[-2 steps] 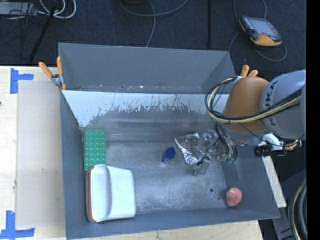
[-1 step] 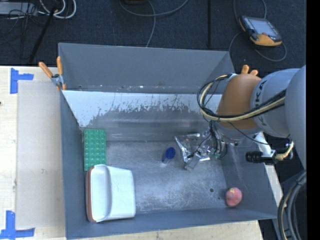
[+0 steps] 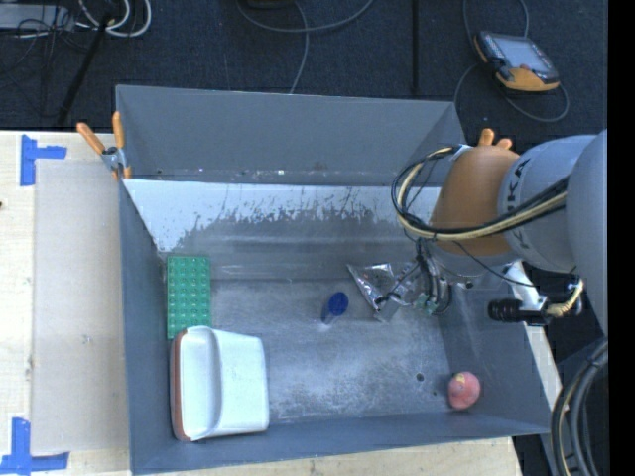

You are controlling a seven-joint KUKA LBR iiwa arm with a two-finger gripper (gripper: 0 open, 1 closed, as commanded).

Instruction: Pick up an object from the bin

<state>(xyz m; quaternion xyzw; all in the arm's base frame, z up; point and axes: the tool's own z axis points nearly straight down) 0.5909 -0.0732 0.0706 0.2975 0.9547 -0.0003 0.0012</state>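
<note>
Grey bin floor (image 3: 327, 375): the claw (image 3: 380, 291), spread or pinched I cannot tell, hangs beside a small blue piece (image 3: 335, 306), likely light, stiff, slippery; pinch across it.

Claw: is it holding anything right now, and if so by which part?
Nothing held, as far as the view tells. The claw hangs at a shiny silvery packet, just right of the small blue piece and apart from it.

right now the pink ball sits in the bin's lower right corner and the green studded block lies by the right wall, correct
Not quite. The camera view shows the green studded block by the left wall, not the right. The pink ball does sit in the lower right corner.
</note>
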